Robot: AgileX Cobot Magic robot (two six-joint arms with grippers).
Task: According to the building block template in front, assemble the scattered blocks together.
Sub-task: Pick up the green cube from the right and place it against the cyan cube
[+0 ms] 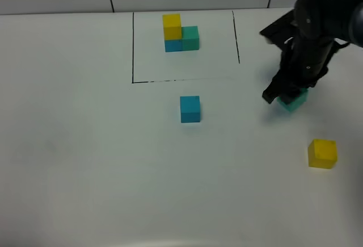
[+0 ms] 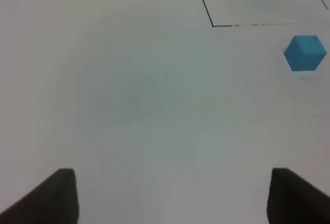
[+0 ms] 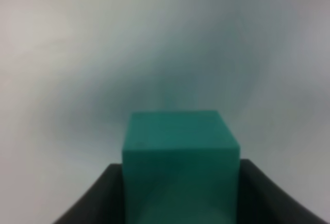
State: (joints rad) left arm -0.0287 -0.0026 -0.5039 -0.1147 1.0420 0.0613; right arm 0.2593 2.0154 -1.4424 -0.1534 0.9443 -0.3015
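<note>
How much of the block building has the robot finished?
Nothing is joined yet. The right hand grips the green cube; the blue cube and yellow cube lie apart. All three need putting together like the template.

Yellow, blue and teal template [image 1: 178, 34], cyan-blue cube [image 1: 190, 109], teal-green cube [image 1: 294, 100], yellow cube [image 1: 322, 153], white table [image 1: 85, 145], black outline [image 1: 133, 48]

Right end effector [image 1: 288, 95] clamps green cube [image 3: 180, 152]; left end effector [image 2: 172, 198] spread wide
</note>
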